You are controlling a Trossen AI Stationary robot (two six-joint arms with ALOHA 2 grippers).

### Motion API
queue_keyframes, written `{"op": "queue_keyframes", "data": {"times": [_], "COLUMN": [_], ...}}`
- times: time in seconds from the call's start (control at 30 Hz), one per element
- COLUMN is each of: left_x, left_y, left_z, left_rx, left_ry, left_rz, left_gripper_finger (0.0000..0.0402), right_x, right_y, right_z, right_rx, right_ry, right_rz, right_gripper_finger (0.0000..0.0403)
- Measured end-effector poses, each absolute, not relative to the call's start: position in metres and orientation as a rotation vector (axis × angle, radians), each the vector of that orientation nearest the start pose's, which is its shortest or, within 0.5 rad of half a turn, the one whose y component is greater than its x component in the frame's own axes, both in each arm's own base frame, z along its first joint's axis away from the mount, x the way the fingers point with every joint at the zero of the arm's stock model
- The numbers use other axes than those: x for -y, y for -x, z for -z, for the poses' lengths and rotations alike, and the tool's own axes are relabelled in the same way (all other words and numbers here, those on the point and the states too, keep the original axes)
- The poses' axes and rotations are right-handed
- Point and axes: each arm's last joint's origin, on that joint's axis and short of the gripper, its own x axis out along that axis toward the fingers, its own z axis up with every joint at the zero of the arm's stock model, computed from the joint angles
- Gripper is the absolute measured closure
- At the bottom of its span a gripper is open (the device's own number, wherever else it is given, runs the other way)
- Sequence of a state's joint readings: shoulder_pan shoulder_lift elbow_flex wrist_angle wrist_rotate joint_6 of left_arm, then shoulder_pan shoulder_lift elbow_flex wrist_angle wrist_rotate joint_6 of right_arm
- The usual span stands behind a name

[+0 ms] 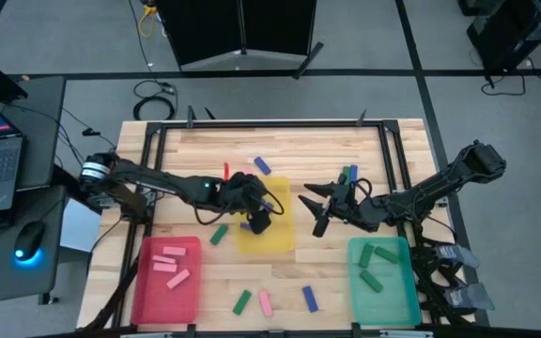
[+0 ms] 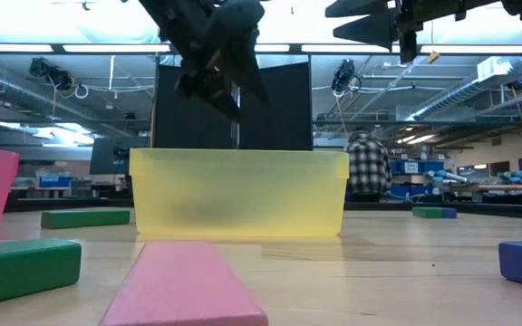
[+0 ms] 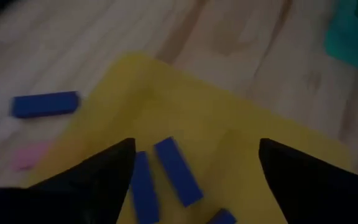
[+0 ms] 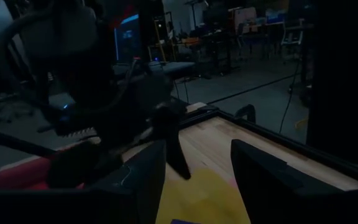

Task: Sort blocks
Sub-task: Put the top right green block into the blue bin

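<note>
My left gripper [image 1: 257, 214] [image 3: 194, 168] hangs open and empty over the yellow tray [image 1: 280, 239] [image 2: 238, 195]. The left wrist view shows three blue blocks [image 3: 178, 171] lying in that tray. My right gripper [image 1: 318, 207] [image 4: 197, 162] is open and empty at the tray's right edge, above the table, with its fingers pointing left. Loose blocks lie on the wood: blue [image 1: 262, 165], green [image 1: 218, 235], green [image 1: 241, 301], pink [image 1: 266, 302] and blue [image 1: 310, 299]. A green and a blue one [image 1: 348, 174] lie behind the right arm.
The red tray [image 1: 148, 296] at near left holds pink blocks [image 1: 169, 263]. The teal tray [image 1: 404, 296] at near right holds green blocks [image 1: 374, 268]. A black frame rails the table's far and side edges. A laptop and a mouse sit off the table's left.
</note>
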State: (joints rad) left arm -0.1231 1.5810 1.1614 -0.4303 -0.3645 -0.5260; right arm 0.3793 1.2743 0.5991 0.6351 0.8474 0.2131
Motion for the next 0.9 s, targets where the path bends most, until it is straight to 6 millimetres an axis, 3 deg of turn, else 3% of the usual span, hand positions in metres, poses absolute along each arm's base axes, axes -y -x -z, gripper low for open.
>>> {"op": "queue_keyframes", "data": {"times": [0.2, 0.33, 0.5, 0.63, 0.9], "left_x": [0.036, 0.034, 0.023, 0.030, 0.066], "left_y": [-0.306, -0.291, -0.273, -0.262, -0.286], "left_z": [-0.272, -0.298, -0.368, -0.417, -0.461], "left_rx": [-0.713, -0.557, -0.119, 0.088, 0.099], "left_ry": [0.240, 0.297, 0.518, 0.507, 0.301], "left_rz": [-0.491, -0.564, -0.614, -0.603, -0.638], "left_gripper_finger": [0.0088, 0.0117, 0.0156, 0.0197, 0.0271], "right_x": [-0.080, -0.080, -0.080, -0.080, -0.081], "right_y": [-0.247, -0.246, -0.246, -0.246, -0.246], "right_z": [-0.246, -0.246, -0.248, -0.250, -0.249], "right_rx": [0.014, 0.016, 0.031, 0.040, 0.039], "right_ry": [-0.181, -0.178, -0.172, -0.175, -0.175], "right_rz": [0.451, 0.471, 0.473, 0.472, 0.471], "right_gripper_finger": [0.0210, 0.0213, 0.0212, 0.0213, 0.0223]}}
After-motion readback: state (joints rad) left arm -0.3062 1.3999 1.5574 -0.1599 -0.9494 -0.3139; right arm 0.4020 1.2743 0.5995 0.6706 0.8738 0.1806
